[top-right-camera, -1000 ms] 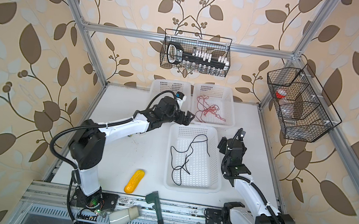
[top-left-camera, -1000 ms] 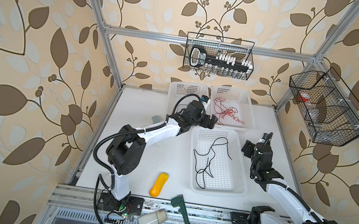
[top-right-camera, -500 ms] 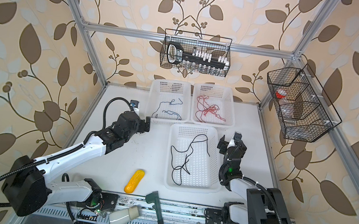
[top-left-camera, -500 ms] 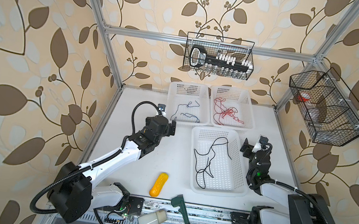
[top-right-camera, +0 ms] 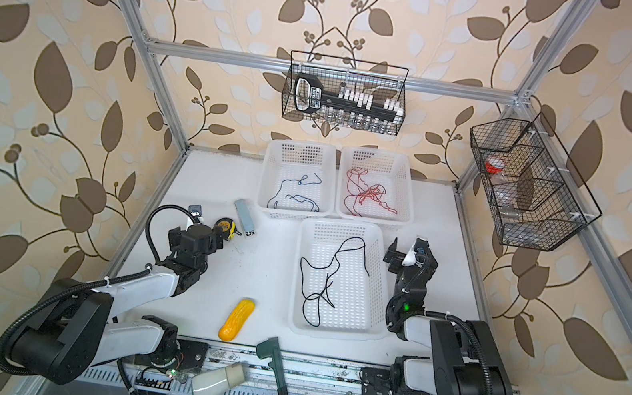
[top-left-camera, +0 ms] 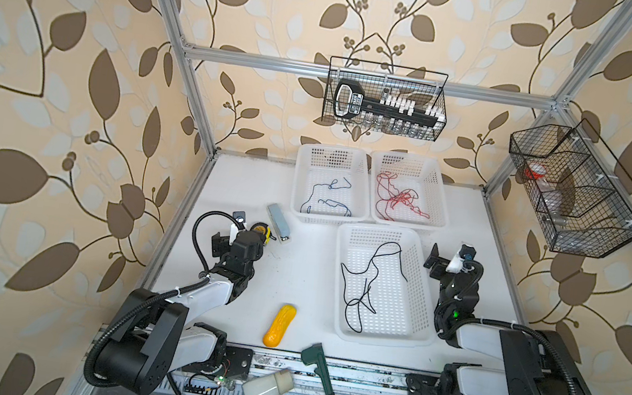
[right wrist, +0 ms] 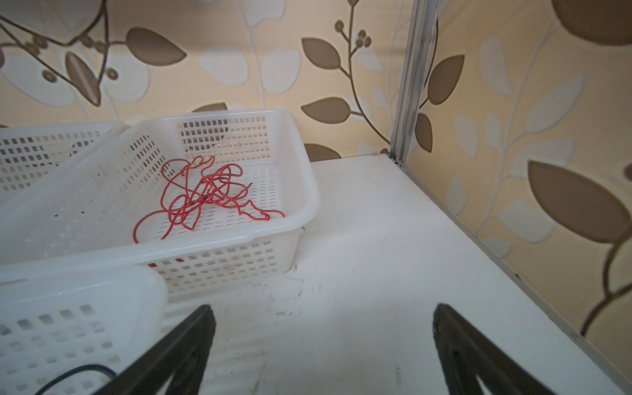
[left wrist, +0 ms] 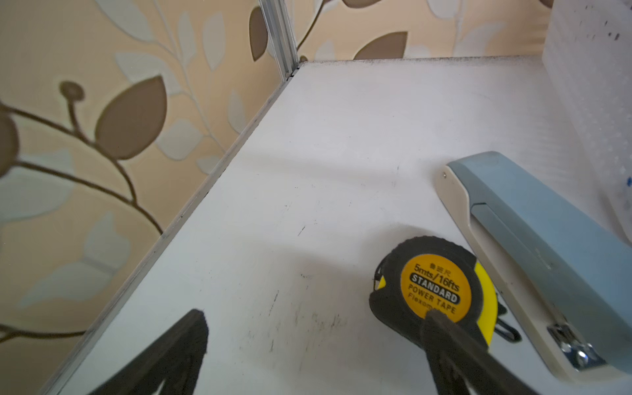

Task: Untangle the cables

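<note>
Tabletop [left wrist: 307, 171], white and scuffed, filled the left wrist view and met leaf-patterned wallpaper [left wrist: 119, 119] at an aluminium post [left wrist: 277, 34]. There the left pincer [left wrist: 314, 318] stood with jaws wide apart and empty, one finger [left wrist: 455, 349] overlapping a tape measure [left wrist: 434, 290], a stapler [left wrist: 533, 246] just beyond that. In the right wrist view the right pincer [right wrist: 323, 309], likewise spread and holding nothing, hung over white surface, the red cable [right wrist: 205, 195] ahead of it in a white basket [right wrist: 239, 239]. In both top views the blue cable [top-left-camera: 328, 202] lay in a second basket [top-left-camera: 334, 159] well beyond the left pincer, and the black cable [top-left-camera: 368, 281] in a large basket [top-left-camera: 380, 237] between the pincers, just beside the right one.
</note>
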{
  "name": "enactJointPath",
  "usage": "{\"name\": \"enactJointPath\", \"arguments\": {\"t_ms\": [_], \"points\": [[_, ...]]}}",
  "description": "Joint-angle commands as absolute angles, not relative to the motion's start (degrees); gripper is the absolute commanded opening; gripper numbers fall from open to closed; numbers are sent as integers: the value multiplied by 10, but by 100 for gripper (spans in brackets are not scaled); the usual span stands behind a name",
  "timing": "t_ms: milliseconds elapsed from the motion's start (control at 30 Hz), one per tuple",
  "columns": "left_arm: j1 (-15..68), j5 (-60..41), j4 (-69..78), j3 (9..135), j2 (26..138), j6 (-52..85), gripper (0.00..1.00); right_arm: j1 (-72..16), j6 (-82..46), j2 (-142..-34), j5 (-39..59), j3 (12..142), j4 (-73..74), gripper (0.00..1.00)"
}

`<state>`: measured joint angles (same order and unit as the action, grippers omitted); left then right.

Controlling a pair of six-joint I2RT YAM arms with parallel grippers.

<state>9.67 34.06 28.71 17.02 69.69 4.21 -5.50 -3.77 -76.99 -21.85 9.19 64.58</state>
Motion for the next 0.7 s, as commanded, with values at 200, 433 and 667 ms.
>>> {"name": "enactJointPath", "arguments": {"t_ms": [200, 433, 667], "points": [[14, 197, 599, 104, 805, 42, 99, -53, -20, -777, -217, 78, 644, 100], [15, 221, 559, 142, 841, 49, 99, -50, -22, -780, -211, 83, 639, 100], [14, 230, 440, 212, 858, 55, 99, -46, -24, -777, -204, 82, 635, 100]]}}
